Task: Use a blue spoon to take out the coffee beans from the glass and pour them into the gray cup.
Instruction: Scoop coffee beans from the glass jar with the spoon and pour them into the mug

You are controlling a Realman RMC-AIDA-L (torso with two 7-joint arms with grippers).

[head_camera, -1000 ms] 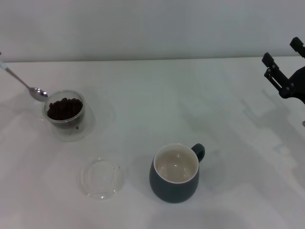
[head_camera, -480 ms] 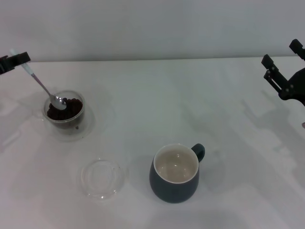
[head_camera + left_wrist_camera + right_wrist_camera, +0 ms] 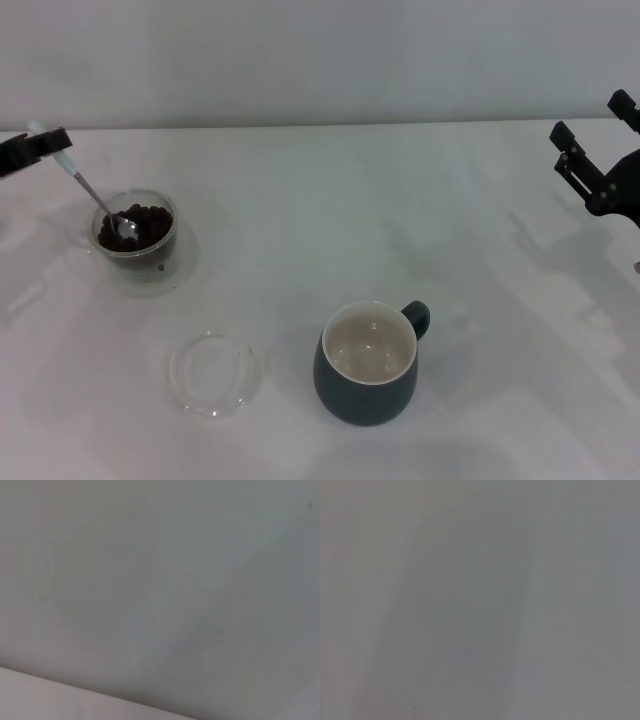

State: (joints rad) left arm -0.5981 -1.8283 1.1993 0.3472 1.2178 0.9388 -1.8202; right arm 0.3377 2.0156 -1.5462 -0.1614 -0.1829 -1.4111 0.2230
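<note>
Left gripper [image 3: 40, 143] pinching blue spoon [image 3: 92, 192], bowl dipped among coffee beans [image 3: 143, 222] in glass [image 3: 136, 236] at table's left. Gray cup [image 3: 367, 364] apparently empty; transfer outstanding. Right gripper [image 3: 592, 142] spread, parked far right.

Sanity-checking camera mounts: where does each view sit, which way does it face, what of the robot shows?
Head: high, looking forward and down at the table; left gripper holding the blue spoon in the glass, right gripper off at the right, gray cup near.
Left wrist: only blank pale surface, no robot parts.
Right wrist: the same.
Shared: no object appears in two views.
</note>
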